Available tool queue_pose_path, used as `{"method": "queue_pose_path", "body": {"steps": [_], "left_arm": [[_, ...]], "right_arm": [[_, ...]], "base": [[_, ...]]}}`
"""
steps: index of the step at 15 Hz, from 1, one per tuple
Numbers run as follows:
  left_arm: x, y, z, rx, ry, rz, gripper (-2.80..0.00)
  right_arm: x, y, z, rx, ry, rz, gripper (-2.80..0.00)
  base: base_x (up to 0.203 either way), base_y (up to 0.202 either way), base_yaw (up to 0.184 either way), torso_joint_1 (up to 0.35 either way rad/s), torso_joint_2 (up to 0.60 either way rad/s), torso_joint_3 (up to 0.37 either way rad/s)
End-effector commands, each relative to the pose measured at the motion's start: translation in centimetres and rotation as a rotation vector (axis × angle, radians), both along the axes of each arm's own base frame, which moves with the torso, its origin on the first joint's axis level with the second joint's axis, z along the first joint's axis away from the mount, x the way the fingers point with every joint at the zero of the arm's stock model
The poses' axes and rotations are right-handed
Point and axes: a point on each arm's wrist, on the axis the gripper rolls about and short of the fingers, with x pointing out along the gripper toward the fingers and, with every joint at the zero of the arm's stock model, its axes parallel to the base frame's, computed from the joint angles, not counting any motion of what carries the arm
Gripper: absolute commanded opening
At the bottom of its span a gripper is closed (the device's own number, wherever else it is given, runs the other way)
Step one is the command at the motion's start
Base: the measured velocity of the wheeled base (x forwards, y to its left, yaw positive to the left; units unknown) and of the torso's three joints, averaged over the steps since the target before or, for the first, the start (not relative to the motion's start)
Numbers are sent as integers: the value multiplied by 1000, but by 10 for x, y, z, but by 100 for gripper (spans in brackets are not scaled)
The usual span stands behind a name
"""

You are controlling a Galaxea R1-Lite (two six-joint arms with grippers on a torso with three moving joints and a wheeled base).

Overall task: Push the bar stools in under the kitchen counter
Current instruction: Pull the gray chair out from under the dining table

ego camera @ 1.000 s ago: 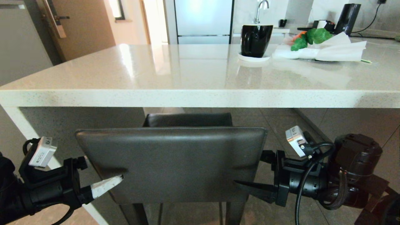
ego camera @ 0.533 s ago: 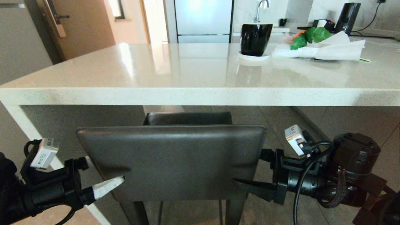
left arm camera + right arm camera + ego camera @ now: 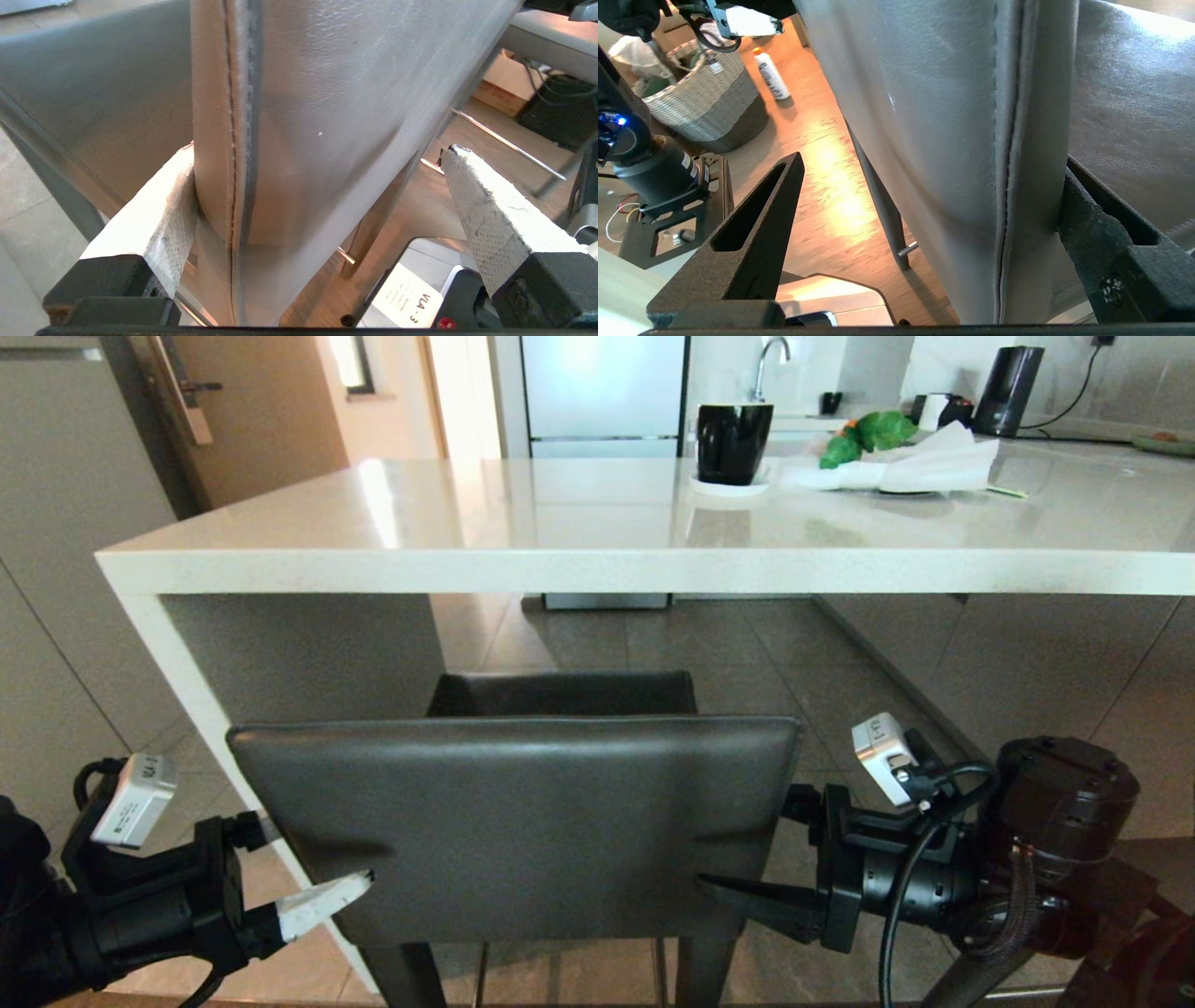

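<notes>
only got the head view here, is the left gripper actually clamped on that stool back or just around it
Observer: Just around it. The left wrist view shows the left gripper open astride the bar stool's backrest; only the far-side finger touches the leather.
Operator: same on the right
Observer: Yes. The right gripper is open too, with one black finger against the far face and the other apart.
Operator: anything on my side of the stool
Observer: The right wrist view shows a wicker basket and a white bottle on the wooden floor.
</notes>
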Motion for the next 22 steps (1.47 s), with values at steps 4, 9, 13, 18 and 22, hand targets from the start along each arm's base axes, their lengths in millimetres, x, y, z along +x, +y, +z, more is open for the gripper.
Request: {"method": "queue_pose_path", "body": {"steps": [4, 9, 13, 18, 22], "left_arm": [[-5, -1, 1, 2, -27, -6, 0], [-12, -2, 3, 3, -37, -7, 0], [-17, -3, 6, 4, -49, -7, 0], [-16, -2, 9, 5, -65, -3, 0], [-16, -4, 9, 5, -65, -12, 0]], "right_arm": [[-3, -1, -1, 0, 2, 5, 0], [-9, -5, -3, 1, -1, 4, 0], [-12, -6, -5, 0, 0, 5, 0], [-14, -5, -5, 5, -9, 7, 0], [-15, -4, -6, 1, -5, -4, 0]], "base": [[-193, 0, -4, 1, 2, 2], [-192, 0, -3, 2, 2, 2], [-192, 0, -2, 7, 2, 2], [-193, 0, -2, 2, 5, 1], [-194, 0, -2, -1, 2, 3]]}}
